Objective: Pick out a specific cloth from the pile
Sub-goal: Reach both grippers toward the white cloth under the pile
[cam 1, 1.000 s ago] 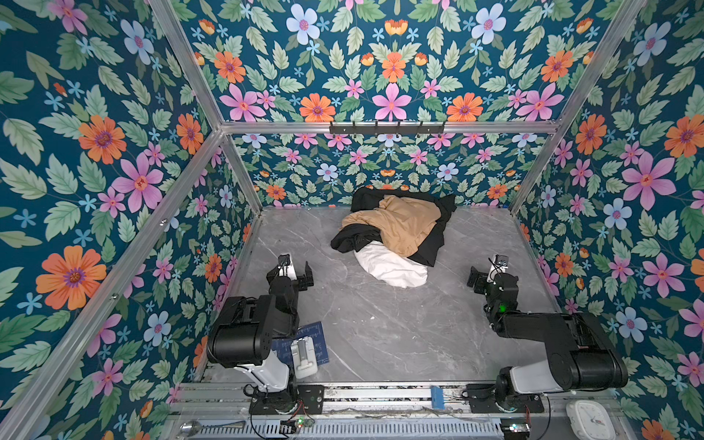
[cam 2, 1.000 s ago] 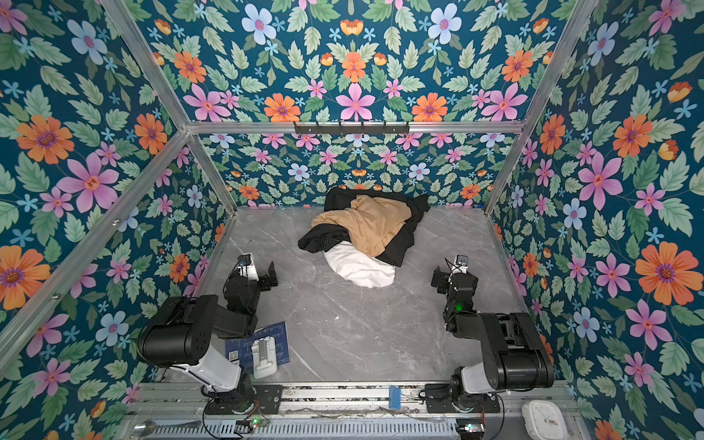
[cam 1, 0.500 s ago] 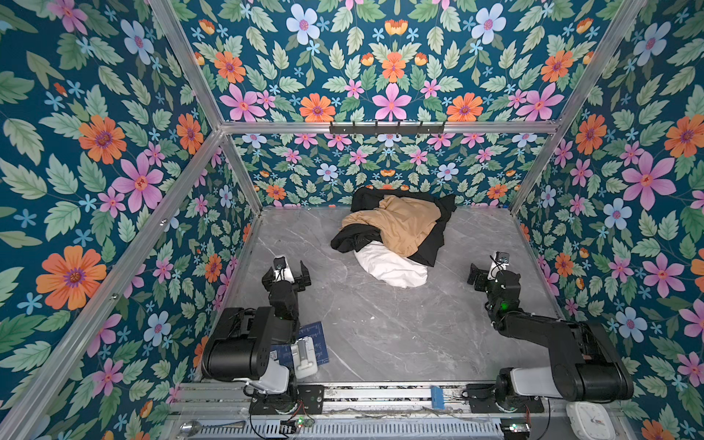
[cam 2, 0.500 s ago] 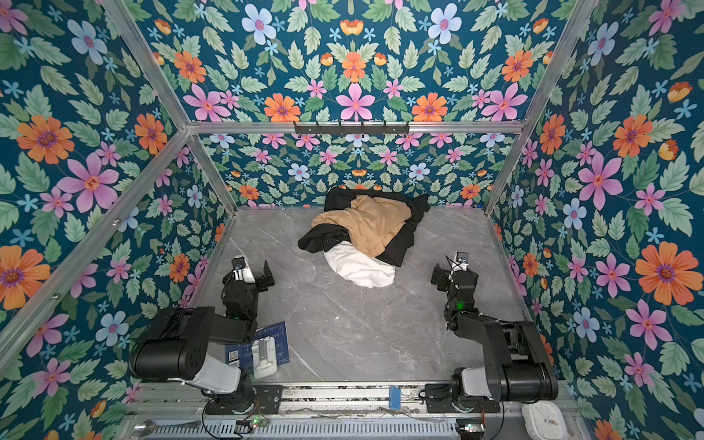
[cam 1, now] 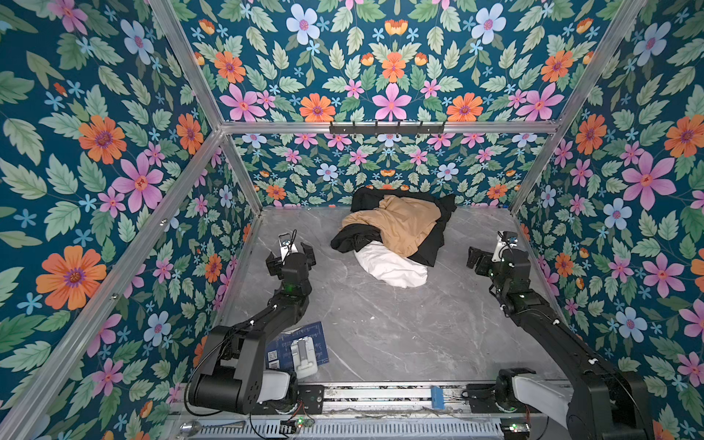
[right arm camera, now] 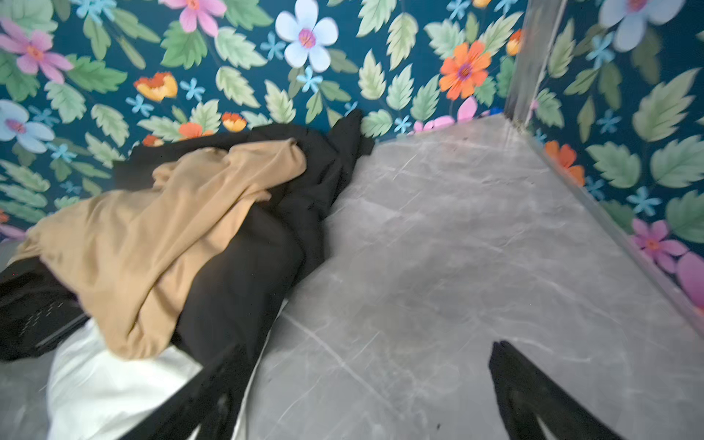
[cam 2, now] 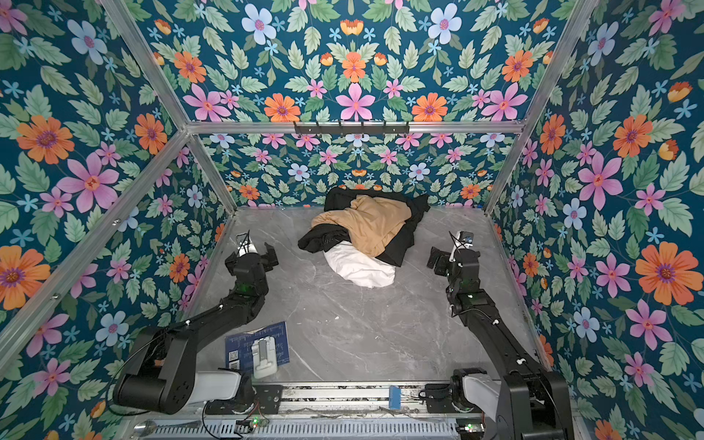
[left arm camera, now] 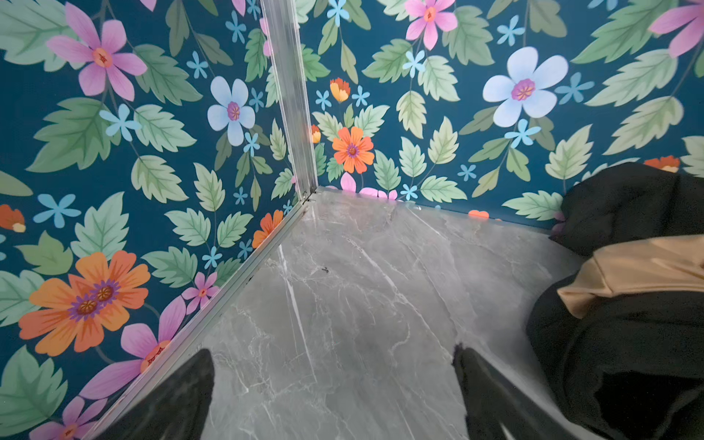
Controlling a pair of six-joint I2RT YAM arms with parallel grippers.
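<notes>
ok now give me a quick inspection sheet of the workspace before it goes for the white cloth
surface: grey marbled tabletop, walled on three sides
job's things: pile at the back of the tabletop; white cloth at its near edge, partly under the tan cloth and black garments
clutter: blue card with a white device on it, near the front left corner
grippers: left gripper and right gripper both open, empty, flanking the pile, apart from it
cables: thin wires at the front rail; none seen on the tabletop
surroundings: floral walls, aluminium frame, black hook rail up at the back
</notes>
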